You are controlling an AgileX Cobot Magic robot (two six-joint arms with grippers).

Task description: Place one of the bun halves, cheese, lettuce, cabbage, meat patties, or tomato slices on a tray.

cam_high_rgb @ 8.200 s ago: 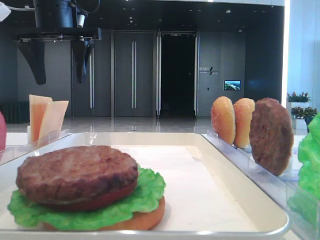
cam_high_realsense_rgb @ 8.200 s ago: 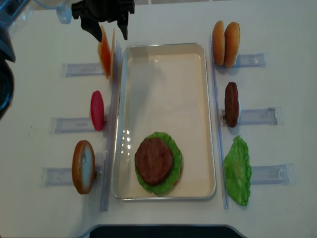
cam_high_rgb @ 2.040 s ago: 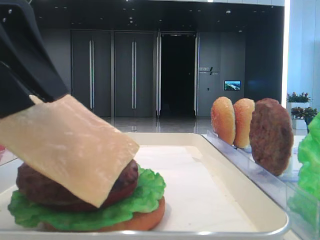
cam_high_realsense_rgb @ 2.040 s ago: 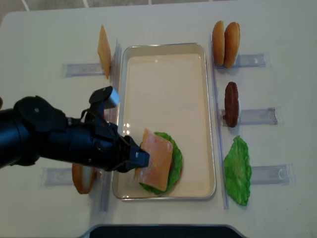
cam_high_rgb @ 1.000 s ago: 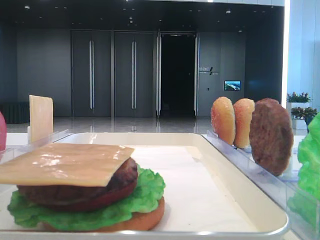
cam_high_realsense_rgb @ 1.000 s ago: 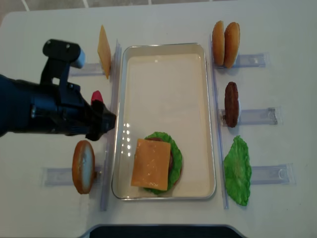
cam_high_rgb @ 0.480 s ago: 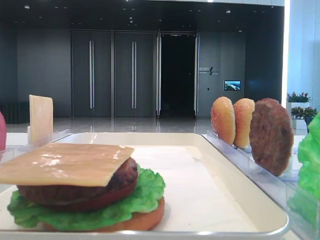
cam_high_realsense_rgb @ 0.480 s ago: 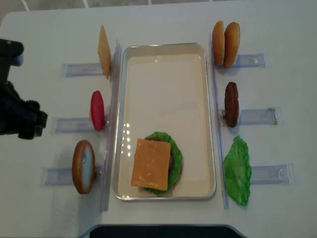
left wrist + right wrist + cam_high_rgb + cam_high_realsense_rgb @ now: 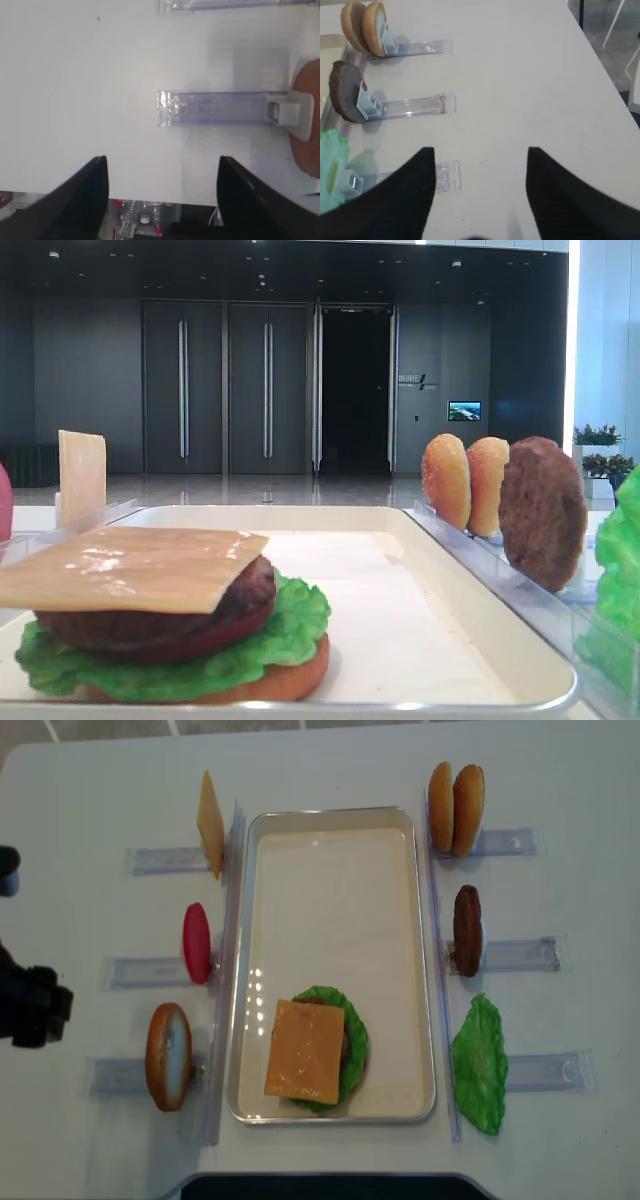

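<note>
The cream tray (image 9: 340, 900) holds one stack: a bun half, lettuce (image 9: 355, 1020), a tomato slice, a meat patty and a square cheese slice (image 9: 305, 1050) lying flat on top. From the low side view the cheese (image 9: 130, 565) rests level on the patty (image 9: 240, 600). My left gripper (image 9: 162, 158) is open and empty over the table's left edge, near a rack with a bun half (image 9: 309, 130). The left arm (image 9: 30, 1005) shows dark at the far left. My right gripper (image 9: 480, 150) is open and empty over bare table right of the racks.
Clear racks flank the tray. On the left stand a second cheese slice (image 9: 210, 823), a tomato slice (image 9: 196, 942) and a bun half (image 9: 168, 1055). On the right stand two bun halves (image 9: 455, 795), a patty (image 9: 467, 930) and lettuce (image 9: 480, 1063).
The left gripper let go of the cheese on the stack, then drew back leftwards from beside the tray to the table's left edge. The cheese has stayed put.
</note>
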